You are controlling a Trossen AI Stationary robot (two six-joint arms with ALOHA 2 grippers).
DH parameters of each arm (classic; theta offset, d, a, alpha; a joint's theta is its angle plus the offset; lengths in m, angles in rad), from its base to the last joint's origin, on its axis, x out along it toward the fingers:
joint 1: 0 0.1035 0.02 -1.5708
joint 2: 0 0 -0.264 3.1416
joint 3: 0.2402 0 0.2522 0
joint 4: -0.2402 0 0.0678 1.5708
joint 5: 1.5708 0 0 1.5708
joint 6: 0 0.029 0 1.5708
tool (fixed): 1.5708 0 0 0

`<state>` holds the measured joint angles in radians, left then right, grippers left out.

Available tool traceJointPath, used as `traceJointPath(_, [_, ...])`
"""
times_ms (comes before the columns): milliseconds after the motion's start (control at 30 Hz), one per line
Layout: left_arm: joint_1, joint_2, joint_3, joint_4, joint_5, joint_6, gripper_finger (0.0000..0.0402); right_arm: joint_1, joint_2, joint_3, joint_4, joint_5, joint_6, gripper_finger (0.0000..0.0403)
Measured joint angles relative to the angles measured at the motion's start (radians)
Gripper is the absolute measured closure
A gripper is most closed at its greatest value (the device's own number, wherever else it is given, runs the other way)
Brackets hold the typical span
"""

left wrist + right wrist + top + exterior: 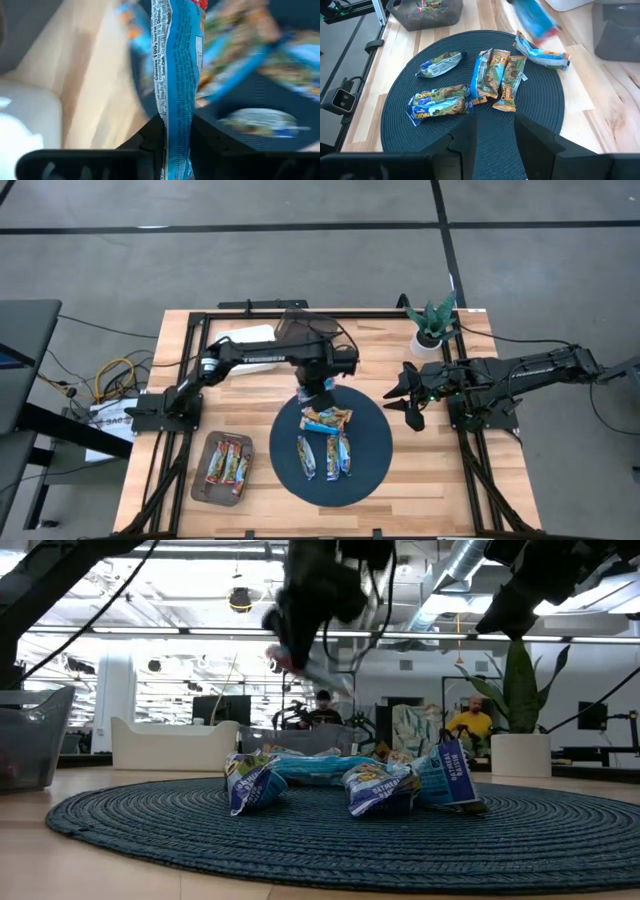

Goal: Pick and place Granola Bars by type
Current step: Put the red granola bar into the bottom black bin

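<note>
My left gripper (320,393) hangs over the far edge of the round blue mat (375,465) and is shut on a blue-wrapped granola bar (172,75). In the low view that bar (300,655) is blurred and well above the mat. Several blue and orange-brown bars (485,75) lie flat on the mat, one of them crosswise at its far side (326,418). Red/orange bars (226,462) lie in a grey tray. My right gripper (495,135) is open and waits beyond the mat's right edge (405,398), touching nothing. My left gripper pinches the blue bar between its two fingers (150,142) at one end of the wrapper (172,125). The bar lies along the fingers and sticks out ahead of them. It comes at the bar from above, and the bar is lifted clear of the mat.
A grey tray (200,485) sits at the near left of the table. A potted plant (432,325) stands at the far right, and a clear bin (305,325) at the far middle. Bare wood lies between the tray and the mat. People sit in the room behind (470,720).
</note>
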<state>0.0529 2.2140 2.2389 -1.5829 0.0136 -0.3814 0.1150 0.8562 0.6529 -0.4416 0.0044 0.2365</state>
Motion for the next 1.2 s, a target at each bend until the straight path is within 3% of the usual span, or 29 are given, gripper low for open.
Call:
traceJointPath(133, [-0.088, -0.089, 0.002, 0.009, 0.084, -0.060, 0.0342, 0.000, 0.000, 0.000, -0.002, 0.000, -0.002, 0.0280])
traceJointPath(467, [-0.289, -0.237, -0.017, 0.011, -0.087, -0.580, 0.0343, 0.000, 0.000, 0.000, -0.019, -0.003, -0.034, 0.0280])
traceJointPath(600, [-0.356, -0.243, -0.053, 0.016, -0.073, -0.700, 0.0343, 0.000, 0.000, 0.000, -0.018, -0.003, -0.061, 0.0280])
traceJointPath(767, [-0.445, -0.320, -0.229, 0.014, -0.035, -0.918, 0.0343, 0.000, 0.000, 0.000, -0.029, -0.003, -0.061, 0.0280])
traceJointPath(967, [-0.511, -0.552, -0.534, 0.021, -0.031, -1.186, 0.0363, 0.000, 0.000, 0.000, -0.040, -0.003, -0.062, 0.0280])
traceJointPath(1200, [-0.584, -0.743, -0.921, 0.334, 0.088, -1.460, 0.0364, 0.000, 0.000, 0.000, -0.040, -0.003, -0.062, 0.0280])
